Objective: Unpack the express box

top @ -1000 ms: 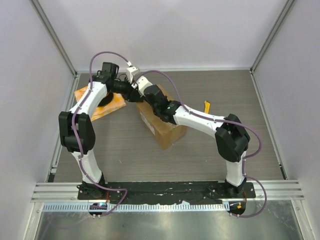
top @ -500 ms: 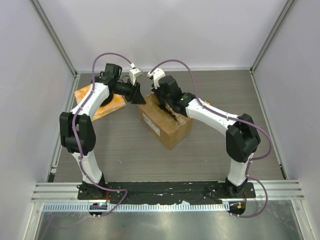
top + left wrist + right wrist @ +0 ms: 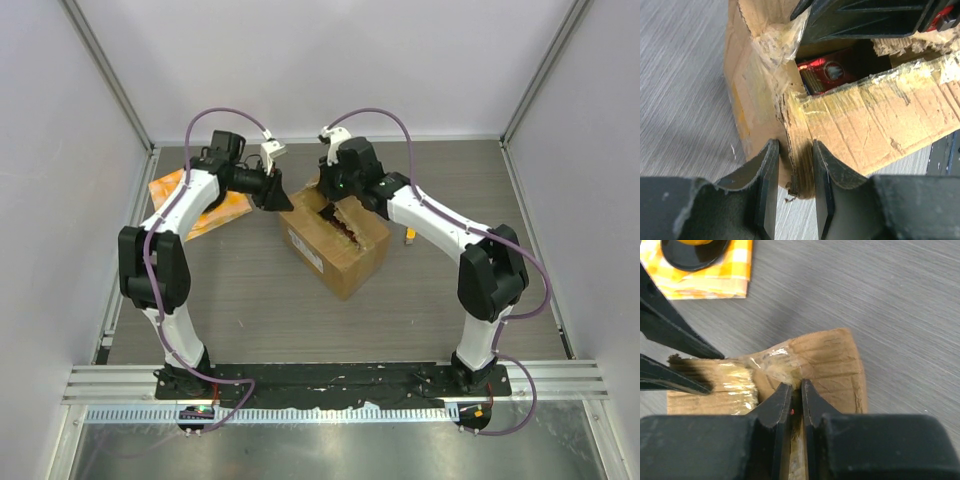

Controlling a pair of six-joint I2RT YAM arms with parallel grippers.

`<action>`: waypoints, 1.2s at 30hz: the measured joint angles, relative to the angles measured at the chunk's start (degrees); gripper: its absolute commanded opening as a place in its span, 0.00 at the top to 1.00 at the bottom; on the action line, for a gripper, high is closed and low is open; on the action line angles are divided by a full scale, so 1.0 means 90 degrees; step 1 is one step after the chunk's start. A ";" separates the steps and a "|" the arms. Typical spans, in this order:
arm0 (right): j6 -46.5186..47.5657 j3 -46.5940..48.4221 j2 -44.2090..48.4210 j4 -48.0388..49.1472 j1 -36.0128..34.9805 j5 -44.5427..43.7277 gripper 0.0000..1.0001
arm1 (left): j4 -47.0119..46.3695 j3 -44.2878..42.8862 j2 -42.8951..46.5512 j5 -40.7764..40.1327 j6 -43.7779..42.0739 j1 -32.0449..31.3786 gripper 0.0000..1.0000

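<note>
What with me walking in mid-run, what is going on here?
Two robot arms are working on a brown corrugated cardboard box in the middle of the table. The left end effector pinches a torn corner of its top. The right end effector pinches a flap at the far end. The taped seam is ripped apart, and a shiny red packet shows inside, not yet taken out.

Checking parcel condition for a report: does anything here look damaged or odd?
Yes. The brown corrugated cardboard express box has its top torn open raggedly, with frayed edges and shredded clear tape; a red packet shows inside.
</note>
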State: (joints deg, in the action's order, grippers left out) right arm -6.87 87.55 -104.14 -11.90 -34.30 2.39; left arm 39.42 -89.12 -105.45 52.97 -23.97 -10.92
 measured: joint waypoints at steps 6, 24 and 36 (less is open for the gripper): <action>-0.0112 0.0537 0.0143 0.0024 0.0437 -0.0301 0.99 | 0.0107 0.0097 0.0078 -0.0027 -0.0061 0.0083 0.96; -0.0629 0.0595 0.0211 -0.0386 0.0585 0.0175 0.99 | 0.1841 -0.0267 0.0338 -0.0335 -0.0146 0.0090 0.27; -0.0707 0.0204 0.0461 0.0087 -0.0131 0.0814 0.99 | 0.2164 -0.0510 0.0916 -0.0206 0.0002 0.0092 0.01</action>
State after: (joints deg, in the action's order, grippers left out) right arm -13.23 89.38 -99.98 -11.11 -35.48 9.72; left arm 58.89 -93.71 -97.21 51.11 -23.94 -10.09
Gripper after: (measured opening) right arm 0.126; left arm 0.971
